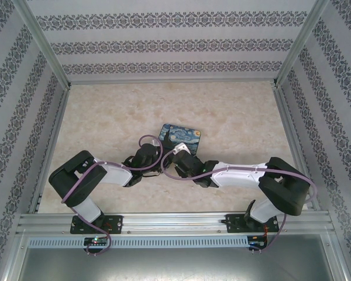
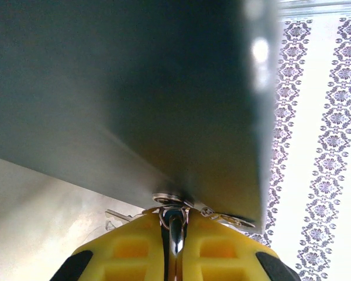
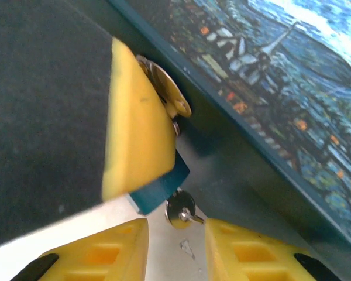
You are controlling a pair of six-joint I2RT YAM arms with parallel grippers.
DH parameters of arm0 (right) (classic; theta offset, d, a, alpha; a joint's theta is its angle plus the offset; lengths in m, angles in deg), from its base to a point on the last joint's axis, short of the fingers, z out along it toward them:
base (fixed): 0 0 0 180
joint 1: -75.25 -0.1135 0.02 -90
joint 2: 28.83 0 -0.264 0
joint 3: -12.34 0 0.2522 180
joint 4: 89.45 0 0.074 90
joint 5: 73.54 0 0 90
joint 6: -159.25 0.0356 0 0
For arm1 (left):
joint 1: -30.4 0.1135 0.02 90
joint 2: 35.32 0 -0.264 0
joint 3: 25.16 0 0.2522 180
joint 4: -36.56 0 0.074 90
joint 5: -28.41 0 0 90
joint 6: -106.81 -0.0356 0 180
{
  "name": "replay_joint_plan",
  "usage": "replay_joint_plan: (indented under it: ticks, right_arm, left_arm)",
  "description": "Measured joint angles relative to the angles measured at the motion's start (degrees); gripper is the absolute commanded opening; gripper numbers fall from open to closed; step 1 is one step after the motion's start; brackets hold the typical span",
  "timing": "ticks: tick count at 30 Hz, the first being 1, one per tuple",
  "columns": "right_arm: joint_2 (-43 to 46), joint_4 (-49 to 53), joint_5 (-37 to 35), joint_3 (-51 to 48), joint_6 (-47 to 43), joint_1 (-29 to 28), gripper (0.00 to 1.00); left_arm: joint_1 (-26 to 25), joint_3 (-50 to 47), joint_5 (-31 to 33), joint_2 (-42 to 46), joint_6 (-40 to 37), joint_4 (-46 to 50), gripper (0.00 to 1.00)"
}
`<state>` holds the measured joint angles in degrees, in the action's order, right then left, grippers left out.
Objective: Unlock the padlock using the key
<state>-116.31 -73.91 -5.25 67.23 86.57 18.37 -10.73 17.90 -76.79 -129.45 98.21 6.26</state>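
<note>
Padlock [image 3: 161, 188] clenched in left end effector [image 2: 175, 227]; right end effector [image 3: 175, 233] released, key [image 3: 180, 211] lower centre just ahead of it. Off-centre closing could nudge key loose.

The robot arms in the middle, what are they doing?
They're working on a tiny lock. The left arm has its jaws shut on the blue padlock, holding it right beside the painting box that sits on the table. The right arm has its jaws open just below the padlock, with a small silvery piece that looks like the key between them. The jaws aren't squeezing it. I can't tell whether the key is in the lock.
</note>
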Motion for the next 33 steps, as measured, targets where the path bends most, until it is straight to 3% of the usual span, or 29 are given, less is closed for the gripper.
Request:
replay_joint_plan:
  ticks: [13,16,22,26,27,30,33]
  right_arm:
    - [-2.43,0.17,-0.39,1.81,-0.2,0.96,0.23]
    - [-2.47,0.15,-0.04,1.84,-0.17,1.29,0.19]
    - [-2.47,0.42,0.76,1.9,-0.2,1.46,0.0]
    - [-1.18,0.2,4.46,1.64,0.87,3.15,0.01]
    - [-0.55,0.13,5.75,1.33,1.16,3.72,0.07]
    - [2.99,-0.76,9.92,-0.72,2.75,5.49,0.45]
    - [7.98,-1.57,13.05,-2.36,4.83,6.32,0.57]
  left_arm:
    - [0.02,0.0,0.24,0.9,0.0,0.76,0.0]
    - [0.02,0.0,0.39,0.98,0.0,0.96,0.0]
    - [0.26,-0.02,0.5,1.14,0.0,1.33,0.0]
    - [0.42,-0.02,0.63,1.31,0.02,1.25,0.0]
    - [0.44,-0.02,0.61,1.4,0.02,1.16,0.0]
    - [0.37,-0.02,0.35,1.62,0.0,0.72,0.0]
    - [0.37,-0.04,0.44,1.62,-0.02,0.79,0.0]
